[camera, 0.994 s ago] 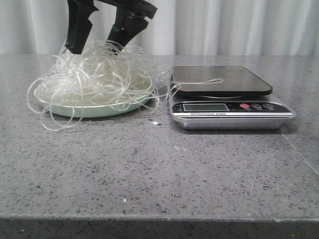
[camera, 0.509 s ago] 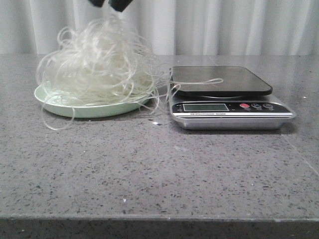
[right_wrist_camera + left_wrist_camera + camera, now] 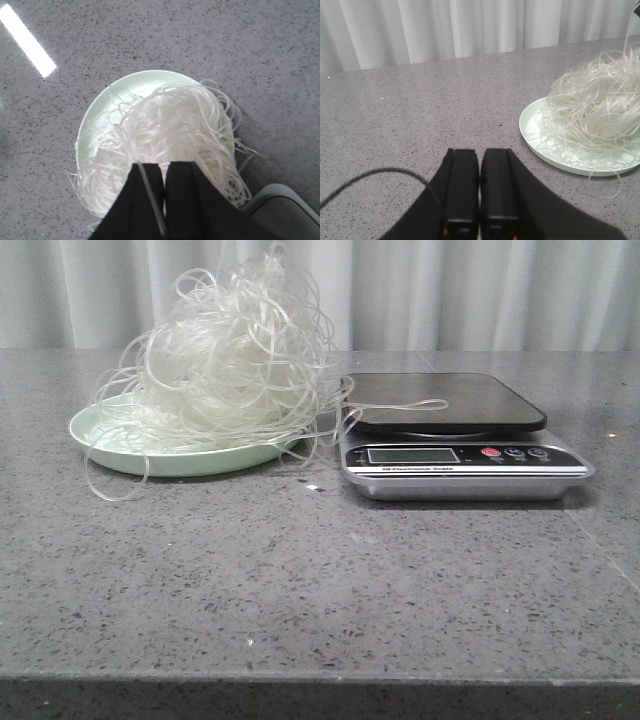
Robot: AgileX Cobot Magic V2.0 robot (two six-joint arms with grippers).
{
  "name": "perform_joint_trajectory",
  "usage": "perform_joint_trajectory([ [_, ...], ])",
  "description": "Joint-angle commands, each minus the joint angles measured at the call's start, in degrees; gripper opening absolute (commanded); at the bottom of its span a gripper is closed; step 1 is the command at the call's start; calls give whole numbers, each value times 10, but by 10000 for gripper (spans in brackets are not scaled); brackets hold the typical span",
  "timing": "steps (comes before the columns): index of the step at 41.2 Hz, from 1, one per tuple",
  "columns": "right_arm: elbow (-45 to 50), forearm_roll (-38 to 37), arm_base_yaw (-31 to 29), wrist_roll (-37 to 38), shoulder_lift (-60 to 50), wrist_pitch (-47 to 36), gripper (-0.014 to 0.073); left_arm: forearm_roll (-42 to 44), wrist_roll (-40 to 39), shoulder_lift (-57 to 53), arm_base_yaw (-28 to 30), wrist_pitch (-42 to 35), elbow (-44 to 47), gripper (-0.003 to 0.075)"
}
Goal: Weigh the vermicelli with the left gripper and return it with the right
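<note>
The loose whitish tangle of glass-noodle vermicelli (image 3: 225, 365) hangs drawn up over the pale green round plate (image 3: 110, 445), directly beneath the right gripper (image 3: 164, 197), which is clamped on its strands. The left gripper (image 3: 480, 192), jaws together and empty, sits off beside the plate.

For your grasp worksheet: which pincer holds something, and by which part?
The right pincer is shut on top strands of the vermicelli, over the plate. The left pincer is shut and holds nothing.
</note>
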Motion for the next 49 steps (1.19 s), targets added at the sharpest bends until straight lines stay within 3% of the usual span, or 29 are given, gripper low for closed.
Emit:
perform_joint_trajectory([
  [1,-17,45,-2,-4,-38,41,217,-3,-5,5,0,-42,-16,137],
  [8,-17,60,-2,-4,-38,34,565,-3,-5,5,0,-42,-16,137],
  [10,-17,60,-2,-4,-38,35,627,-3,-5,5,0,-42,-16,137],
  [16,-17,57,-2,-4,-38,41,566,-3,-5,5,0,-42,-16,137],
  [20,-17,38,-2,-4,-38,46,480,-3,-5,5,0,-42,-16,137],
  [28,-17,-23,-2,-3,-41,48,134,-3,-5,5,0,-42,-16,137],
  [39,-15,-159,-2,71,-57,25,152,-3,-5,5,0,-42,-16,137],
  [49,4,-175,-2,110,-87,-75,152,-3,-5,5,0,-42,-16,137],
])
